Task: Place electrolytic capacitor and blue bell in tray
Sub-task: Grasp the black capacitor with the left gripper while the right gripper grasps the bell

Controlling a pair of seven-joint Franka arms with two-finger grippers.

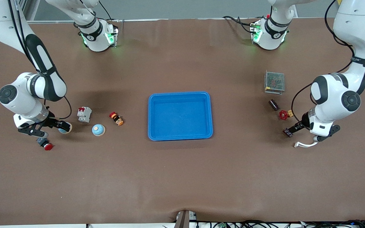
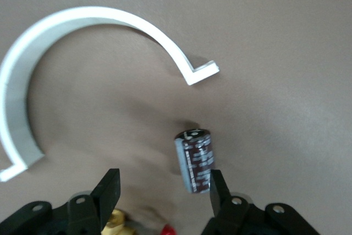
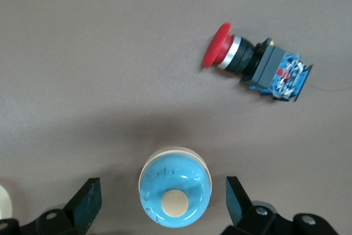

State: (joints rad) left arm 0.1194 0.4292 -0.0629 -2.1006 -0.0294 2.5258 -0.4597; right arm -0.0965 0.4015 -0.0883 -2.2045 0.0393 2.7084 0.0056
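Bright blue tray [image 1: 180,95] — red-capped pushbutton [image 3: 254,67]

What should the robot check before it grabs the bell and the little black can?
1. Blue bell sits between the right gripper fingers: ok.
2. Right gripper wide open around it: ok.
3. Electrolytic capacitor is between the left gripper fingers: ok.
4. Both left fingers touch the capacitor: not ok, neither does.
5. White curved clip lies apart from the left gripper: ok.
6. Tray has room inside: ok.
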